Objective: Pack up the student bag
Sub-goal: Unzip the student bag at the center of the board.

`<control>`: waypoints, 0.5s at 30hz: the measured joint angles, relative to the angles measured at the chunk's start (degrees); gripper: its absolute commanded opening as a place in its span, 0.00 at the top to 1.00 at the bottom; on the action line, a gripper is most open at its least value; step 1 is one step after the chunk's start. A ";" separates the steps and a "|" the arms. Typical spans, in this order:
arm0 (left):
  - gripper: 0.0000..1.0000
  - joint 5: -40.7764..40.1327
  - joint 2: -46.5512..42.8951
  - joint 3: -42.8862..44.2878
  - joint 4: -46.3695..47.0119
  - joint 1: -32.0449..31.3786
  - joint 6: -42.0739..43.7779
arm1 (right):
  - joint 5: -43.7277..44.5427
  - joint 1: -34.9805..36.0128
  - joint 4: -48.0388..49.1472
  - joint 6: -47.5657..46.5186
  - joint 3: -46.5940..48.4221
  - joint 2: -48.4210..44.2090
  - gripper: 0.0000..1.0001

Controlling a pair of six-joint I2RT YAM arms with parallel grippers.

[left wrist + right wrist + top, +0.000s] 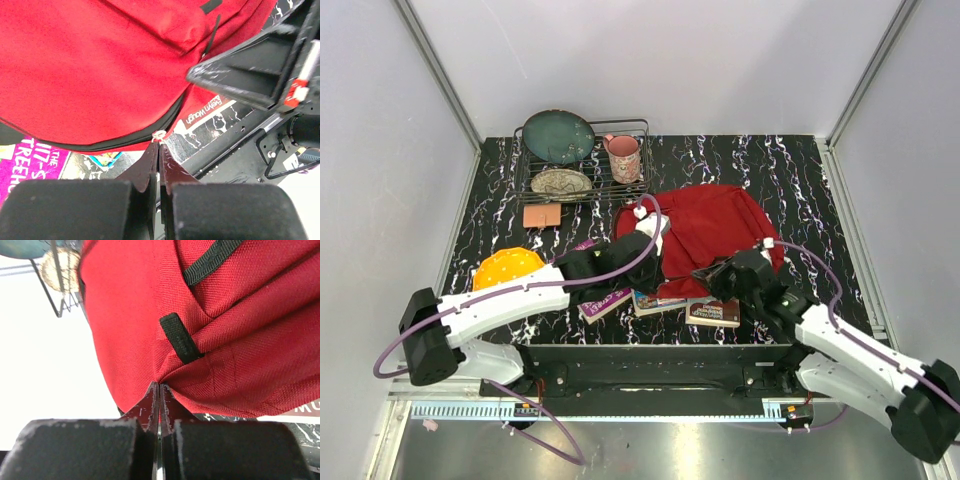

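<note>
Left tool (pixel 159 144) clenched on bag (pixel 710 225) at its zip seam; right tool (pixel 159 386) pinching a fabric fold. Bag is mid-tabletop (pixel 800 175), near side held up. Soft, limp, prob. light: it'll sag, so grip seam or rim, not loose cloth. Rack (pixel 582 160) w/ dishes behind-left, apart. Books (pixel 665 303) at bag's near edge could snag. Yellow plate (pixel 507 268) far left.

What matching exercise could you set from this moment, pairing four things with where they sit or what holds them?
Things:
1 pink mug
2 yellow plate
3 student bag
4 books

Places:
A pinched by left gripper and right gripper
B in the wire rack
C flat on the table, left of the bag
D along the bag's near edge

Pairs: 1-B, 2-C, 3-A, 4-D
</note>
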 measured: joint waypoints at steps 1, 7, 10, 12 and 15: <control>1.00 -0.37 -0.48 -0.02 -0.11 0.00 -0.02 | 0.72 -0.35 -1.20 -0.74 0.42 -1.44 1.00; 1.00 -3.19 -3.96 -1.79 -0.09 0.04 -0.76 | -0.79 -9.94 -8.63 -8.72 4.74 -5.68 1.00; 1.00 -4.66 -4.83 -3.26 0.33 0.24 -1.27 | -3.82 -16.61 -10.47 -12.90 6.34 -4.66 1.00; 1.00 -5.18 -5.01 -3.98 0.66 0.39 -1.53 | -5.81 -18.95 -11.87 -15.69 7.76 -2.71 1.00; 1.00 -5.31 -5.03 -4.74 1.03 0.52 -1.84 | -8.57 -21.11 -13.03 -19.43 9.73 1.05 0.77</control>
